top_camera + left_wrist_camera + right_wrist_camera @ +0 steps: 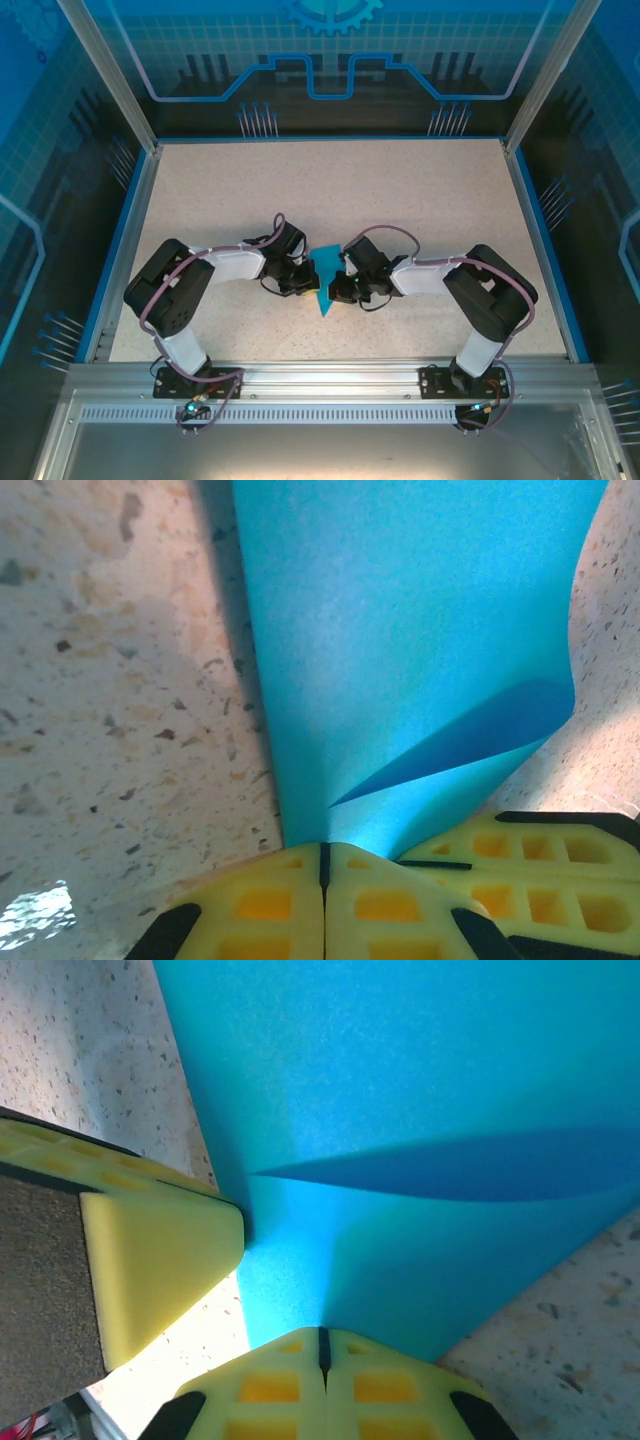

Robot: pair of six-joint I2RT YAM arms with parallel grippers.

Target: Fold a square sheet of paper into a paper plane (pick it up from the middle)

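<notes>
Left hand (323,855) has its yellow fingers pressed together, pinching the edge of the blue paper plane (326,282). Right hand (322,1340) is shut tight on the same paper, just beside the left one. The plane sits between the two hands, in the middle of the speckled tabletop (420,200). Its sharp tip points toward the arm bases, and one side bends over.

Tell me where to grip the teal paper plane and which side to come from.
Grip the paper plane at its side edges near the middle, coming in low from left and right. It is thin and lies with its point toward the arms, so probably only an edge can be pinched. The left pincer and right pincer are shut on it that way.
</notes>
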